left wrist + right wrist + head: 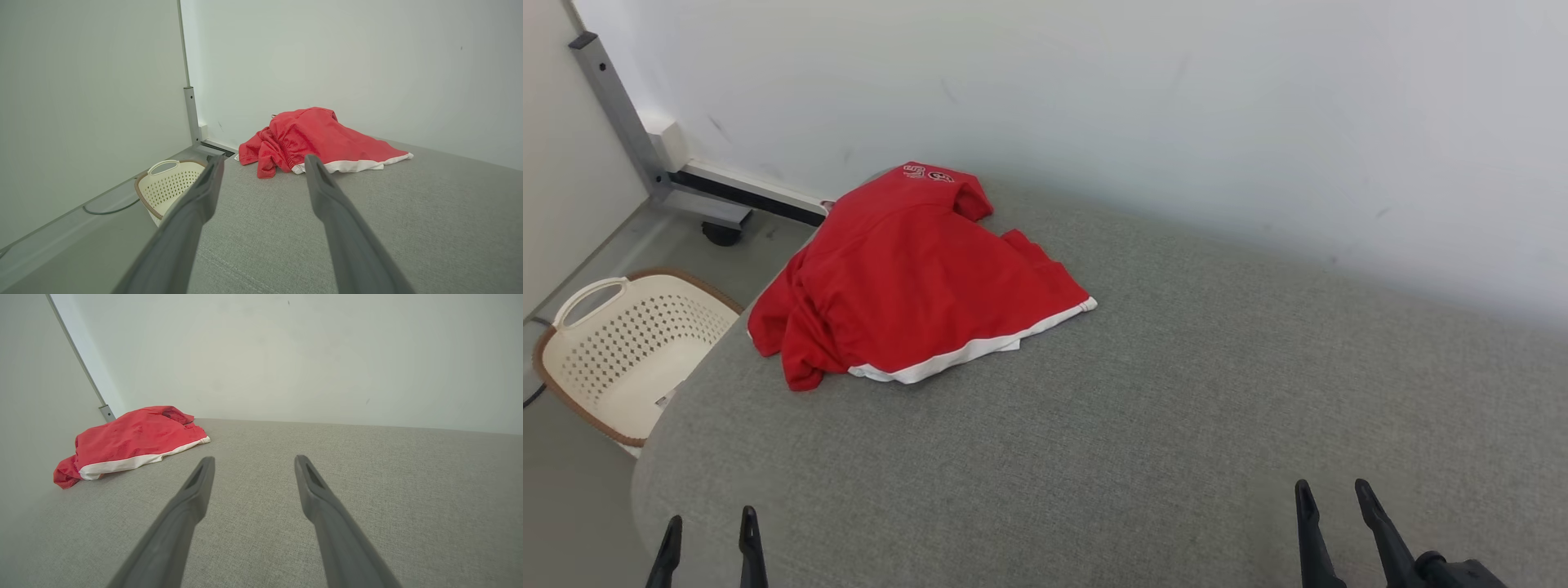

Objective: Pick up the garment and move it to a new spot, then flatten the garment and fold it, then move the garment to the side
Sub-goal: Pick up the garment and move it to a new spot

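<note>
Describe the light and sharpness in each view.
Head view: soft, even light, no glare on the red garment. Left wrist view: the left claw is blurred near the lens. Right wrist view: the right claw too; the weave of the table is sharp.

Crumpled red garment [915, 278], far-left on table

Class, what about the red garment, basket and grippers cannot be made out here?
- Red garment: its own folds hide its shape and sleeves, all views.
- White print on it: too small to read, head view.
- Laundry basket: grey table hides part, head view.
- Left gripper, right gripper: cut by bottom edge, head view.
</note>
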You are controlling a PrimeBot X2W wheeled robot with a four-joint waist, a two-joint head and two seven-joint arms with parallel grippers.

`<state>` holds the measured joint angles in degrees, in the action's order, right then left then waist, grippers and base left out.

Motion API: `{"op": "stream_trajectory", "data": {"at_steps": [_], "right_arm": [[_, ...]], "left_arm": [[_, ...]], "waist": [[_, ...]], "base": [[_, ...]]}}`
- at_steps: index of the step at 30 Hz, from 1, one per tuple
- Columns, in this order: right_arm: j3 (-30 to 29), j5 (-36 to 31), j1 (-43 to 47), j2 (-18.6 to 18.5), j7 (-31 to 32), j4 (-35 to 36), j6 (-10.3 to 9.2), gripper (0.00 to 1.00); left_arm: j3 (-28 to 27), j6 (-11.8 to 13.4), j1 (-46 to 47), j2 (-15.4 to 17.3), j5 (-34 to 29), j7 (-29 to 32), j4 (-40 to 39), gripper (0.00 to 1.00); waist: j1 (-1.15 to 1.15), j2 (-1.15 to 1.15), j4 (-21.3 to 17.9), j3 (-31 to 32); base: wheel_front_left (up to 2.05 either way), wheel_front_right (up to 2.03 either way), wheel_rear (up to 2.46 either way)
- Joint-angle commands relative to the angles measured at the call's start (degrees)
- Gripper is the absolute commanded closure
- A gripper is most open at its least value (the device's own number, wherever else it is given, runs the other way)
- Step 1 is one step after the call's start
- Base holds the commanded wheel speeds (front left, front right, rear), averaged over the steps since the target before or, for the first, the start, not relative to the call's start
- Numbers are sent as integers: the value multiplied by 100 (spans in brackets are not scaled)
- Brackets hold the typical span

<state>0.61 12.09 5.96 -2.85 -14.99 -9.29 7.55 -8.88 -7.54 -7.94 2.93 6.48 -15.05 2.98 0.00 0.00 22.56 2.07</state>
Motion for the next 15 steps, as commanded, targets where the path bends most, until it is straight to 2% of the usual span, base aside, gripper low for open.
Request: {"op": "stream_trajectory", "data": {"at_steps": [1,15], "right_arm": [[17,28,35,2,-26,2,-12,0],[53,46,54,2,-26,-13,-12,0]], "left_arm": [[-15,9,42,-6,-17,-14,5,0],[-159,9,-47,-7,7,-14,27,0]], "waist": [[0,0,158,36],[0,0,410,103]], "base": [[0,0,0],[0,0,0]]}}
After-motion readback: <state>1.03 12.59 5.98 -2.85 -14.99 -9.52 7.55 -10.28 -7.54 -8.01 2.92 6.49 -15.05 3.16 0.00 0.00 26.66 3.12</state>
